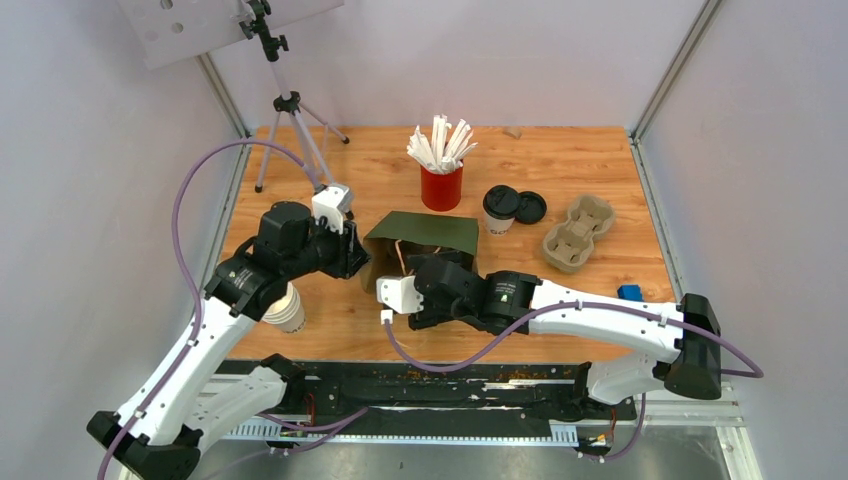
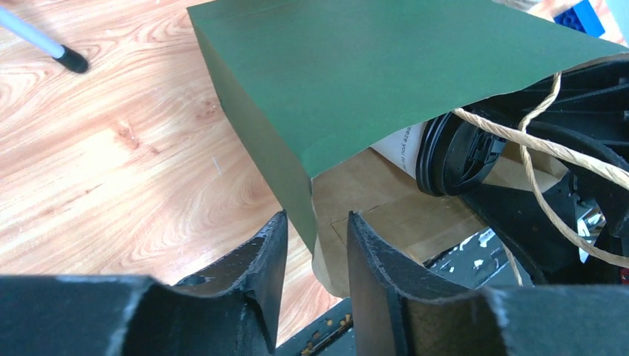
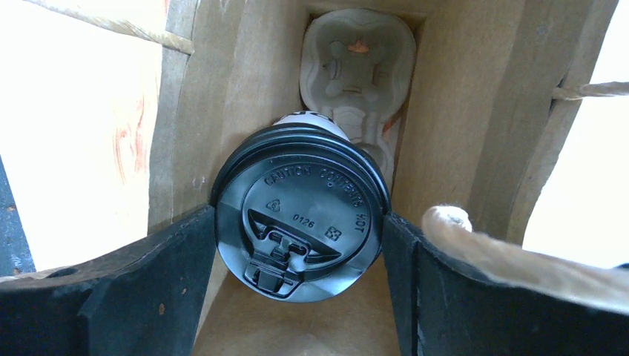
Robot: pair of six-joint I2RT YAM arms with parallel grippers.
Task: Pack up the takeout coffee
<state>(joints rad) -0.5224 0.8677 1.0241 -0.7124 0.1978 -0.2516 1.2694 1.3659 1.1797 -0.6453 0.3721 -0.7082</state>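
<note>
Green bag is lying in the middle of the desk. Inside, the right gripper is squeezing the takeout coffee, walls close. The left gripper is straddling its edge, fingers apart.

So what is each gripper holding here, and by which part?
The right gripper clamps the takeout coffee by its black lid's rim, inside the green bag. The left gripper straddles the bag's edge, jaws apart, holding nothing.

Bright even light; overexposed white beyond the bag.
</note>
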